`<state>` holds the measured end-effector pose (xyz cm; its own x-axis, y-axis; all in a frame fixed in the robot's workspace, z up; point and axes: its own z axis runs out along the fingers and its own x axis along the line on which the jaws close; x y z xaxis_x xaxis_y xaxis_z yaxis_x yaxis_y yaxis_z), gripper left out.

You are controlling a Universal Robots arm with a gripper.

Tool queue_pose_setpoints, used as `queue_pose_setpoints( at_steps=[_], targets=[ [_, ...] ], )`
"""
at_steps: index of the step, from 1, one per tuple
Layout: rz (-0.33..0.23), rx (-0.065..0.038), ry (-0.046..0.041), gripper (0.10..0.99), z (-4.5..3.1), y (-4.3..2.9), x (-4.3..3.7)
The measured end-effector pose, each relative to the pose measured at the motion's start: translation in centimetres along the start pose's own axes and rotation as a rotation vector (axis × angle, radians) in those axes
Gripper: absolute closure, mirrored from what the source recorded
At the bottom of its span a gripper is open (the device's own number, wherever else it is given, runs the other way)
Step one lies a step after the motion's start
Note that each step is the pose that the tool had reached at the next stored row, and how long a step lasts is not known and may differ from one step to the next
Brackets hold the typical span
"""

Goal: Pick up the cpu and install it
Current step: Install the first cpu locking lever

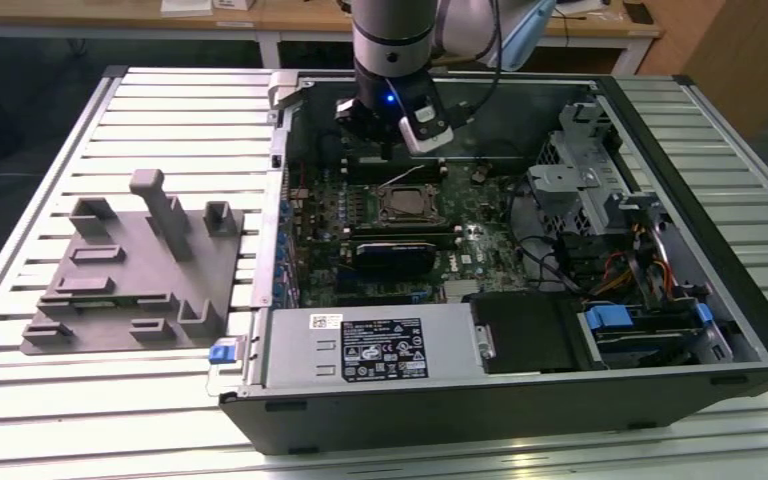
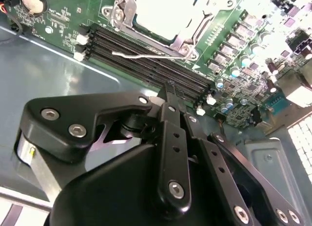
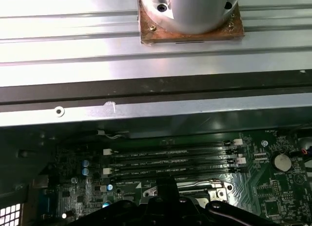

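- Black gripper (image 2: 168,87) hangs over the memory slots (image 2: 122,46), fingers drawn together and empty, probably because its load is already set down.
- cpu (image 2: 163,11) lies flat inside the socket frame (image 2: 117,13), with the wire lever (image 2: 141,54) unlatched.
- Open computer case (image 1: 491,400) rests on a slatted metal table (image 1: 157,110) beside a grey fixture (image 1: 131,270).

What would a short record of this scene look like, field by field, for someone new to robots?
Setting: open computer case on a slatted metal table
Arm: reaches down into the case, tool above the motherboard
CPU: pale chip lying in the socket, near the memory slots
Beside the case: grey fixture, on the exterior view's left
Tool grip: closed and empty
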<state>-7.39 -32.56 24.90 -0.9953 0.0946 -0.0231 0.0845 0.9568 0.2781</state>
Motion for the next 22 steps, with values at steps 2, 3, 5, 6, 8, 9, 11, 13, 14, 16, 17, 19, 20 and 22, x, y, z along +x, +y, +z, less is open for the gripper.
queue_pose_setpoints(
  at_steps=[2, 3, 5, 6, 8, 9, 11, 13, 14, 16, 17, 19, 20, 22],
  targets=[
    [0.002, 0.003, -0.0023, 0.980, 0.04, -0.01, 0.00],
    [0.004, 0.004, -0.0061, 0.980, 0.07, -0.03, 0.01],
    [0.009, 0.005, -0.0185, 0.980, 0.15, -0.05, 0.01],
    [0.011, 0.005, -0.0256, 0.980, 0.19, -0.07, 0.01],
    [0.017, 0.004, -0.0377, 0.980, 0.31, -0.09, 0.01],
    [0.021, 0.004, -0.0395, 0.980, 0.39, -0.11, 0.00],
    [0.031, 0.005, -0.0422, 0.980, 0.58, -0.17, -0.02],
    [0.043, 0.006, -0.0455, 0.980, 0.83, -0.24, -0.03],
    [0.049, 0.006, -0.0473, 0.980, 0.95, -0.28, -0.03],
    [0.061, 0.006, -0.0508, 0.980, 1.22, -0.35, -0.08],
    [0.066, 0.006, -0.0523, 0.980, 1.37, -0.39, -0.12],
    [0.075, 0.007, -0.0550, 0.980, 1.66, -0.46, -0.24],
    [0.079, 0.007, -0.0560, 0.980, 1.80, -0.49, -0.34],
    [0.084, 0.007, -0.0576, 0.980, 2.04, -0.54, -0.60]
  ],
)
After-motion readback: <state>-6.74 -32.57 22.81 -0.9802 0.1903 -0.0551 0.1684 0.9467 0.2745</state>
